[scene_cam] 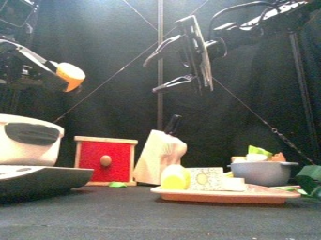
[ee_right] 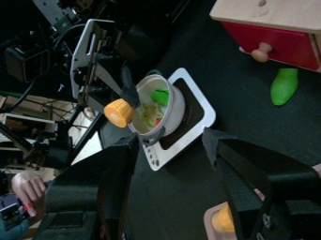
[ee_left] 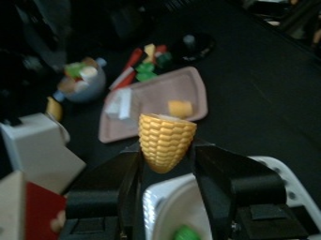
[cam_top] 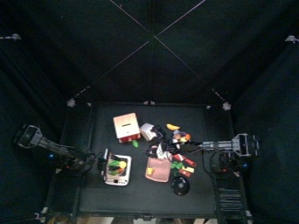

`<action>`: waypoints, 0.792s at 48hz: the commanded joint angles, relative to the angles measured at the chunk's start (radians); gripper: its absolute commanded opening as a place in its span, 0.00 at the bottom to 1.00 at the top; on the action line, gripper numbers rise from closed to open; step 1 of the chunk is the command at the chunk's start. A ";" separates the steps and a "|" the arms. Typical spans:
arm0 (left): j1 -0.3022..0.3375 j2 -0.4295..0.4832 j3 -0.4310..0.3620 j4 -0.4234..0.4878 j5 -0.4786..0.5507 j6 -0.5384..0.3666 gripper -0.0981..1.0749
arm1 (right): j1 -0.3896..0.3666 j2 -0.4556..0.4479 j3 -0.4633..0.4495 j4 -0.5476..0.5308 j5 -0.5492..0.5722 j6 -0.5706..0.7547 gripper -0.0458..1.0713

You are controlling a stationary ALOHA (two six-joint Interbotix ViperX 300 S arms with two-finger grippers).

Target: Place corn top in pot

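- Currently the left gripper (ee_left: 167, 173) is clamped on the corn top (ee_left: 167, 140), jaws pinching its narrow lower end, cut face upward.
- Corn top is held in the air over the table's left side, above the pot (ee_right: 160, 101); the front view shows it well clear of the pot's rim.
- Pot sits on a white tray-like stove (ee_right: 197, 111) near the front-left corner; something green already lies inside.
- Handling, as a judgement: looks like a hard plastic toy piece, light and stiff, not fragile. The ribbed kernel surface should give the jaws some bite, but the tapered shape could let it squirt out if squeezed near the tip. The present hold low on the body seems sound.
- Drop risk: it may roll or bounce off the pot's rim if released too high or off-centre.
- Right gripper (ee_right: 182, 159) hangs over the table's right side, jaws spread and holding nothing.
- Surface: small black table (cam_top: 87, 122), matte. A red drawer box (scene_cam: 105, 159) stands toward the back-middle, a pink tray (ee_left: 148, 105) with food pieces lies front-middle, and a bowl (scene_cam: 265, 172) stands toward the right edge.
- Room: black curtains all round; the right wrist view looks past them to a person's hand (ee_right: 28, 192).
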 commanded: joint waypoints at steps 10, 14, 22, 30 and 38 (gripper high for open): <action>0.156 -0.020 -0.023 -0.041 0.178 -0.002 0.78 | 0.002 -0.002 0.002 -0.055 0.006 -0.003 0.84; 0.173 -0.020 -0.029 -0.038 0.189 0.000 0.86 | 0.002 -0.002 0.009 -0.060 0.021 -0.003 0.84; 0.173 -0.020 -0.051 -0.034 0.190 0.000 0.94 | 0.002 -0.003 0.021 -0.060 0.049 -0.005 0.84; 0.181 -0.020 -0.066 -0.023 0.175 0.000 0.94 | 0.012 -0.021 0.067 -0.057 0.104 -0.003 0.84; 0.183 -0.023 -0.063 -0.041 0.172 -0.002 0.94 | 0.092 -0.008 0.063 -0.029 0.152 0.002 0.83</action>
